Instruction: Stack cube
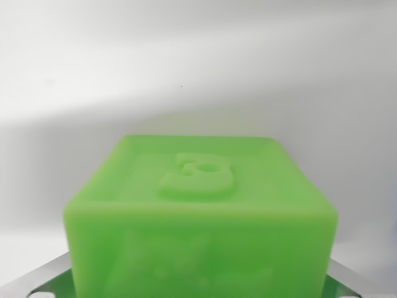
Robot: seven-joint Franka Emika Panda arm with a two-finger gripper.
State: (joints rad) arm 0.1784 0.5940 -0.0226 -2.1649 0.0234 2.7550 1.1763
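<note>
Green plastic fills the lower half of the wrist view: a bright lime cube (201,217) with a smooth, slightly waxy, translucent-looking surface and softly rounded edges. Its top face has a raised border framing a shallow recessed panel, and in that panel sits an embossed figure, a rounded shape with a small circular hole, hard to read from this angle. The face turned toward the camera carries fainter raised marks that are blurred and cannot be made out. Light falls evenly, giving the top rim a pale glow.

Behind the cube stretches a plain white counter (186,74), matte and featureless apart from one tiny dark speck, with a soft grey shadow band spreading across it just above the cube's far edge.

The camera looks forward and slightly down over the cube, which lies very close beneath the lens, so the arm's wrist is low and directly above or just behind it. At the bottom corners of the view, thin grey metallic wedges show on either side of the cube, at the wrist view's left and right; they appear to be parts of the jaws flanking it, touching or just beside its side faces. Whether the jaws are clamped on the cube or merely apart around it cannot be told, since the fingertips lie out of frame.
</note>
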